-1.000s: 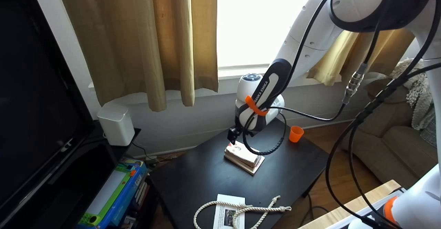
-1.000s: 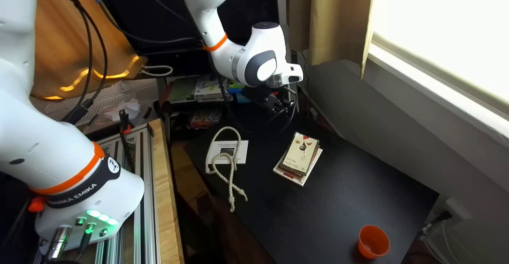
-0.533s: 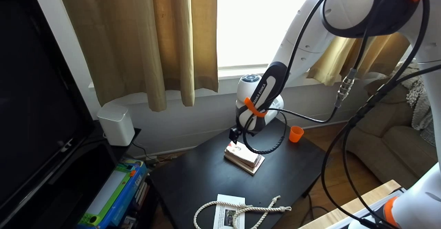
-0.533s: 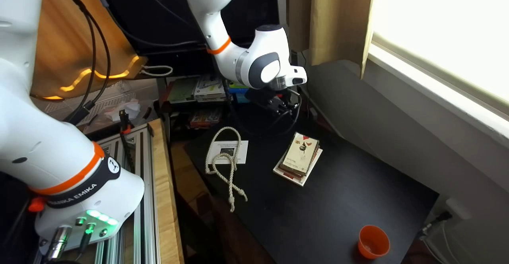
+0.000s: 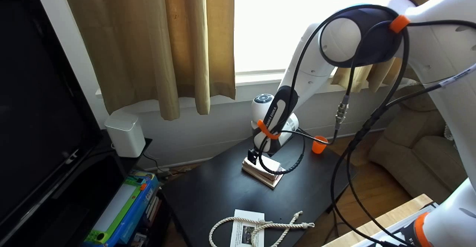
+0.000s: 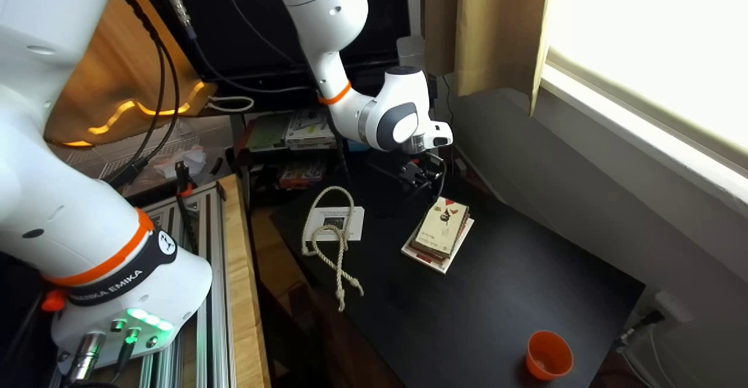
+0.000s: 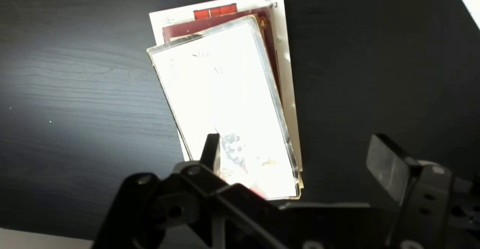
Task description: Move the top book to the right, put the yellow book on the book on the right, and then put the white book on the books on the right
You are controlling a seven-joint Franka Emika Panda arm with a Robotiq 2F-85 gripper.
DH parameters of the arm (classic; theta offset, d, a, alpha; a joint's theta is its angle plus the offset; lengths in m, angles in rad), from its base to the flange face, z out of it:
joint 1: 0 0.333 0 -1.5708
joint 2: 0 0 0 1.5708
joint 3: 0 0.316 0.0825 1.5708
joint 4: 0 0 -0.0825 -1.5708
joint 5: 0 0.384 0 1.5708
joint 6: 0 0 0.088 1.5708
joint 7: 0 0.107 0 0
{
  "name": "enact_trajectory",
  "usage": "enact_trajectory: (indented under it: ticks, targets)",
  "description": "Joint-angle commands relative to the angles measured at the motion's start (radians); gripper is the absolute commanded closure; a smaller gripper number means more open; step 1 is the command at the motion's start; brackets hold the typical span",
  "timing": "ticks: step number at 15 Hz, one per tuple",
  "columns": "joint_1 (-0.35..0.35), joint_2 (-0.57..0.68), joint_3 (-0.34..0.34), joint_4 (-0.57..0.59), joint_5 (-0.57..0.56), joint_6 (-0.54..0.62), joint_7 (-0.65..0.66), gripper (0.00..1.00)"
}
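Your arm point(image 5: 308, 63) has come down since the earlier frames, and it carries the claw point(image 7: 298, 153) lower and closer to the book pile point(image 6: 441, 233) in both exterior views. Its elbow has dropped as well. On the table point(image 6: 514, 294), the book pile, rope point(image 6: 339, 283), white sheet point(image 6: 329, 215) and orange cup point(image 6: 549, 356) have kept their places.

You have the claw spread wide. In the wrist view one finger point(image 7: 211, 147) shows over the lower part of the top book point(image 7: 225, 95), and the opposite finger point(image 7: 388, 166) shows over the table, past the right edge of the book pile. You cannot tell from these pictures how high the tips stand above the cover, or whether either one touches it.

Your top book is still on the book pile, turned a little against the books under it. Glare washes out most of its cover in the wrist view; in an exterior view you see it cream, with a small dark figure. Under it you have a dark red book point(image 7: 204, 24), and at the bottom a white book point(image 7: 286, 72) marked "#2" in one corner. A yellowish corner point(image 7: 301, 182) pokes out from beneath the top book; you cannot tell which book it belongs to.

Your rope lies across the white sheet, well apart from the book pile, and the orange cup stands upright.
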Motion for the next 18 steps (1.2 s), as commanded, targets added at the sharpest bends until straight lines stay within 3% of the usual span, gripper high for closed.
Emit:
enact_trajectory:
  ticks: [1, 18]
  targets:
    - [0.034, 0.105, -0.03, 0.089, 0.006, -0.031, -0.001, 0.0]
    - [0.143, 0.362, -0.146, 0.319, -0.016, 0.0, 0.013, 0.0]
